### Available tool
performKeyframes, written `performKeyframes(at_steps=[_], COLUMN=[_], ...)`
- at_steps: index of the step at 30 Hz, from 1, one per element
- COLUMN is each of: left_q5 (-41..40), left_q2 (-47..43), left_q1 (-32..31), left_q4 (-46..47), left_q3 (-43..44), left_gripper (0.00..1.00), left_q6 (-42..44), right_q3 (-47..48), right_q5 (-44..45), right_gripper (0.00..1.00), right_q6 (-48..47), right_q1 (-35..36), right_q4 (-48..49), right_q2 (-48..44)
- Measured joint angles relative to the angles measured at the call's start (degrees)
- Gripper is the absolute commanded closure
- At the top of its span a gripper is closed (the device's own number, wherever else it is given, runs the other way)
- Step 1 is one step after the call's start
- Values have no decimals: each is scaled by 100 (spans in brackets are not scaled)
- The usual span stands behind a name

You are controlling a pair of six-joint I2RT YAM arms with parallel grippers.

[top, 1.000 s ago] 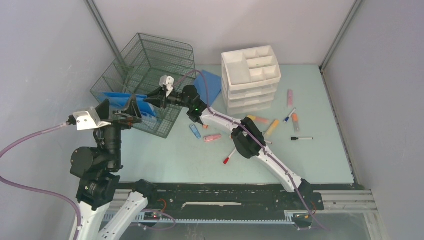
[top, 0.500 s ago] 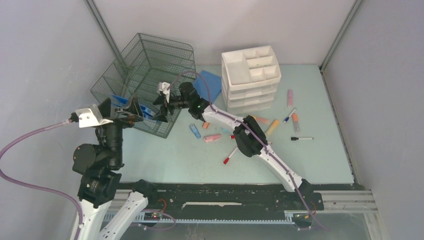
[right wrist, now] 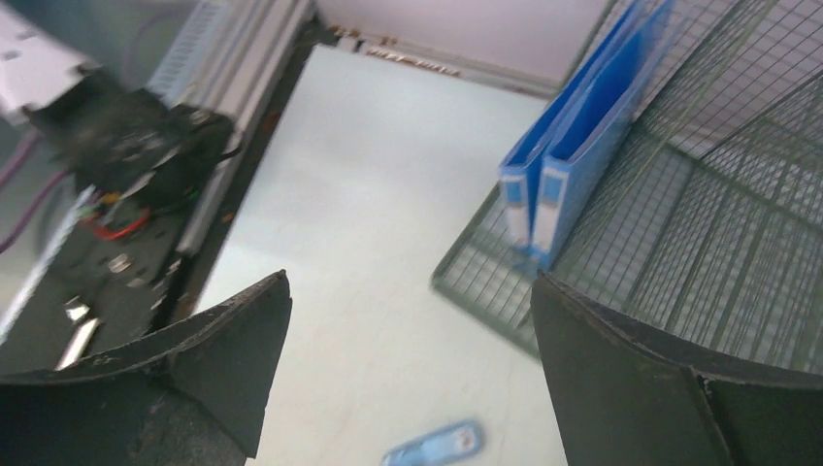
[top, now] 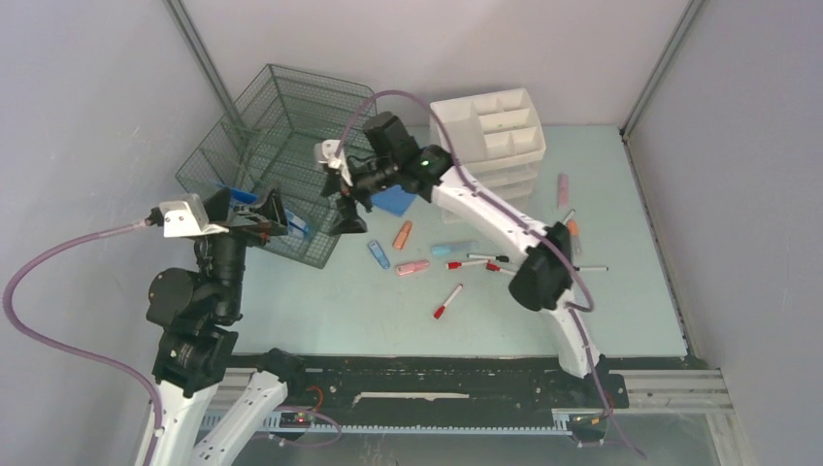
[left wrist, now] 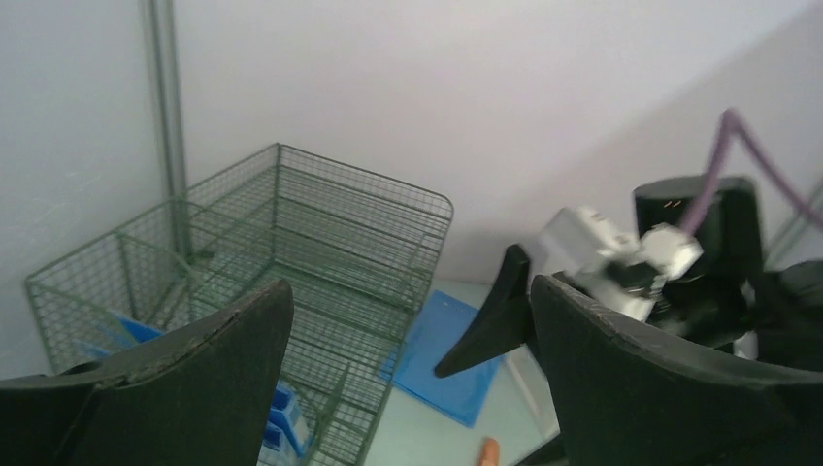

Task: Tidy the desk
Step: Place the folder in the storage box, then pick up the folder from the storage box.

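This is a robotics lab test cell dressed up as an office. Plain grey panel walls (top: 87, 116) on slim metal posts (top: 663, 60) box in a pale green desk (top: 621, 301). Two robot arms, the left arm (top: 184, 301) and the right arm (top: 485, 209), are bolted to a black rail (top: 437, 374) at its near edge. The office props are a wire mesh basket (top: 291, 116), a white drawer organiser (top: 485, 121) and loose markers (top: 447, 301).

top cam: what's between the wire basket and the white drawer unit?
The right tool, open, and behind it a blue folder lying flat on the desk, partly under the arm. The top view shows it.
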Motion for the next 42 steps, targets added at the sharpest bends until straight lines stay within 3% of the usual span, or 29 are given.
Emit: performKeyframes(at_steps=[6,10,15,19,24,31,37,42], left_q5=[723,1309,1923,2059,1145,-691,-859,-660], left_q2=[111,87,42,122,671,1757,2616,3091], left_q1=[11,11,11,11,11,63,772,1561], left_q4=[-417,-522,-535,-713,-1449,-2450,-2715,-2736], left_q3=[90,35,-275,-472,-282,-76,-11,4], left_gripper=[0,0,0,0,2,20,36,36], left_q6=[-496,-990,-1478,-1683,-1937,-3005,-3810,-4225], right_q3=[-1276,-2640,-4441,-5442,-6050,-6273,-6721,-6767], right_q5=[-330,-345,-317,-354,-522,-535,-507,-444], right_gripper=[0,0,0,0,0,0,0,0], right_q6=[-789,-1281,-1574,-1639,-1650,-1475,-1357,-1357], right_q1=[-367,-1029,-1858,-2011,-1989,-2022,-2312,-2380], right_q4=[-1458,-2188,-2439,-2382,-2389,-2426,-2380,-2319], right_q2=[-1589,-2573,-3834,-4841,-5517,-5619,-5807,-5810])
